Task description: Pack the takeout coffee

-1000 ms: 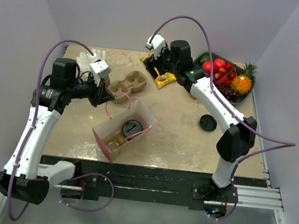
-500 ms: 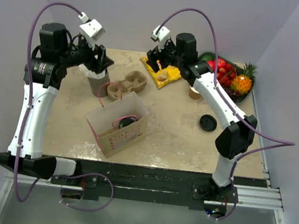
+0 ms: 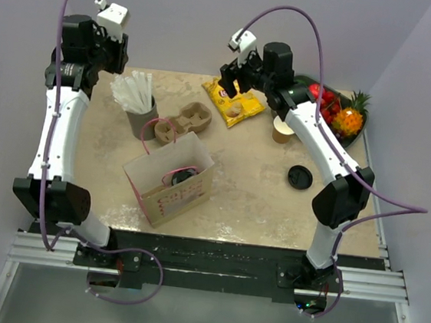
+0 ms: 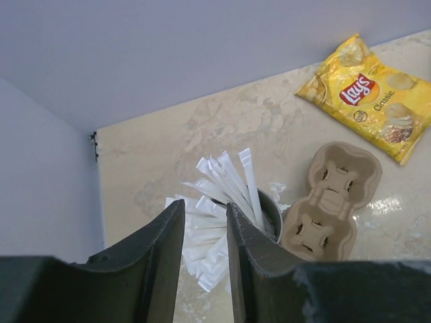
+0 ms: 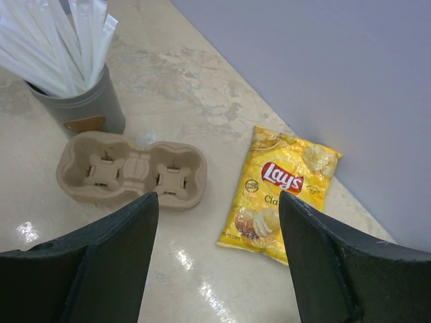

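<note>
While bagged, coffee (image 3: 188,177) far from claw (image 4: 204,207).

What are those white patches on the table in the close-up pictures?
Right wrist view: glare on the glossy table beside the cup carrier; the dark fingers look blurred. Left wrist view: similar glare by the carrier. Top view: even light, faint shadows.

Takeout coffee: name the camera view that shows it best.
Top external: the takeout coffee shows, black lid up, inside the upright paper bag. Neither wrist view shows it; both see the straw cup, cup carrier and chip bag.
</note>
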You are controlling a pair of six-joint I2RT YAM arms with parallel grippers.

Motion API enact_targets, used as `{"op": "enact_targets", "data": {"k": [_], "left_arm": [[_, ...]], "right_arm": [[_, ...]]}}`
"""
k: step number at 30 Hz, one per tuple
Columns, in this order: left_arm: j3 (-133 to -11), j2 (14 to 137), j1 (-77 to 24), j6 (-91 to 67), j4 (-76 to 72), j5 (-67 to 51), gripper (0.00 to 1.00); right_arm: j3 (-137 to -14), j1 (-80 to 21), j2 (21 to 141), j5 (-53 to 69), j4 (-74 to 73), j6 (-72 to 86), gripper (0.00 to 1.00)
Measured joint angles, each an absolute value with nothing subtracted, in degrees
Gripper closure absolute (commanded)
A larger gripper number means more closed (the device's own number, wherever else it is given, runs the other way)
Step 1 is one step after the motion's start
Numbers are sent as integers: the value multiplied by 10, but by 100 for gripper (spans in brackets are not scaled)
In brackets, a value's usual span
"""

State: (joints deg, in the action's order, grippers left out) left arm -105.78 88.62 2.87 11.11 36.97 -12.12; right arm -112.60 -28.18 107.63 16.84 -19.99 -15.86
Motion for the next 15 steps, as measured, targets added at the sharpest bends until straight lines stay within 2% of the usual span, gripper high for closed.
{"op": "enact_targets", "data": {"k": [3,7,11,15], "left_arm": [[-1067,922,29,104,371,-109,65],[-1068,964,30,93,372,-106,59],[-1078,999,30,80,375,-108,59],[-1114,1035,30,69,378,-112,64]], "right_arm": [[-1127,-282,1076,161,-218,-146,25],[-1128,-281,1076,166,-240,-133,24],[-1122,-273,1076,203,-257,-114,24],[-1111,-263,1076,248,-278,-98,24]]}}
